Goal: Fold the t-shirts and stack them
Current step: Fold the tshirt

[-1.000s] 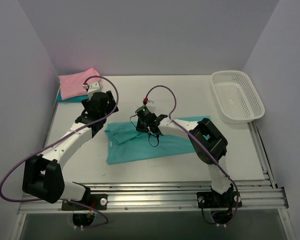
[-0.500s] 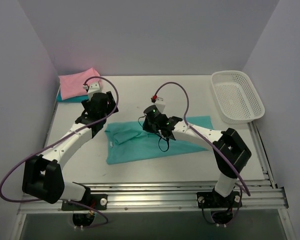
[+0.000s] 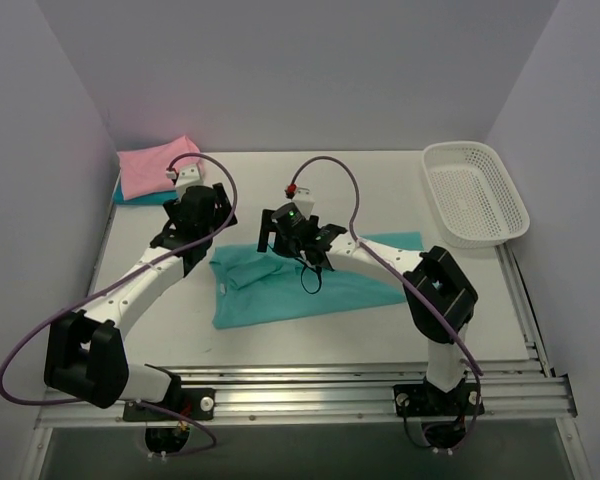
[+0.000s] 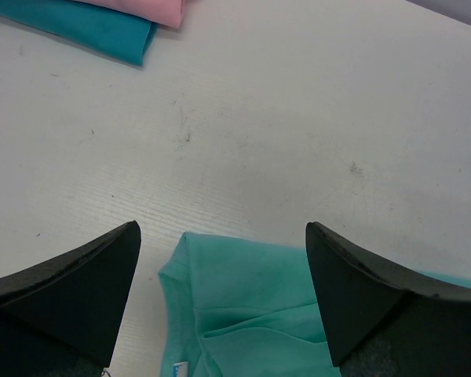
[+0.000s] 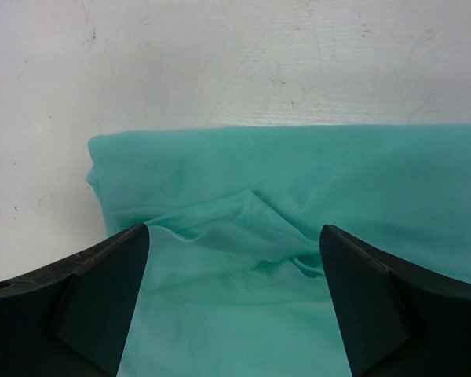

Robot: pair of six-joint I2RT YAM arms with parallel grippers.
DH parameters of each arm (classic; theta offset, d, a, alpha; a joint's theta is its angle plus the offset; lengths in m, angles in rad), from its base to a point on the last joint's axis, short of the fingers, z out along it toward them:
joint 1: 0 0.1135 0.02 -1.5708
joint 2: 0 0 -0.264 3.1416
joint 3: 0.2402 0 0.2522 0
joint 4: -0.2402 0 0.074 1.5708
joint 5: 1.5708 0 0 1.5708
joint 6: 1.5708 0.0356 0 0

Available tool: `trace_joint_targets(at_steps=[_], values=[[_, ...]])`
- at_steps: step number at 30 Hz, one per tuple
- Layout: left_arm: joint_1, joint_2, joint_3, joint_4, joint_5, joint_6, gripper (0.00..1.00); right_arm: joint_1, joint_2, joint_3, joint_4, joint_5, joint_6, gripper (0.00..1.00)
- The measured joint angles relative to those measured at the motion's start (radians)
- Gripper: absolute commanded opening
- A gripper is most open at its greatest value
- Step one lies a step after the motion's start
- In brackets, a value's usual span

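A teal-green t-shirt [image 3: 280, 285] lies partly folded across the middle of the table, with a creased flap near its left end [image 5: 243, 228]. My right gripper [image 3: 292, 238] hangs open just above that flap [image 5: 234, 302], nothing between its fingers. My left gripper [image 3: 194, 218] is open too, above the shirt's far left corner [image 4: 251, 298] and holding nothing [image 4: 224, 294]. At the back left, a folded pink t-shirt [image 3: 155, 162] rests on a folded darker teal-blue t-shirt [image 3: 140, 197]; both show at the top of the left wrist view, pink t-shirt [image 4: 153, 8] over teal-blue t-shirt [image 4: 86, 27].
A white mesh basket [image 3: 475, 192] stands at the back right corner. Bare white tabletop [image 4: 298, 118] lies between the teal-green shirt and the stack. Grey walls close in the left, back and right sides.
My right gripper has opened and let go of the teal-green shirt, after swinging right and then back left over the fold. The left arm has stayed where it was.
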Motion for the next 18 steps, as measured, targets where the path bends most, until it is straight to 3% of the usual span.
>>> trace_joint_targets(at_steps=[7,13,16,18], values=[[0.003,-0.002,-0.005,0.001,0.002,0.000,0.95,0.034,0.144,0.151,-0.011,-0.029,-0.015,0.83],[0.011,-0.002,-0.005,0.007,0.003,0.000,0.95,0.062,0.167,0.169,-0.043,-0.035,-0.018,0.78],[0.013,-0.002,-0.005,0.008,0.006,0.000,0.95,0.072,0.167,0.169,-0.048,-0.038,-0.016,0.69],[0.013,-0.002,-0.005,0.010,0.007,0.000,0.95,0.076,0.167,0.169,-0.048,-0.039,-0.014,0.56]])
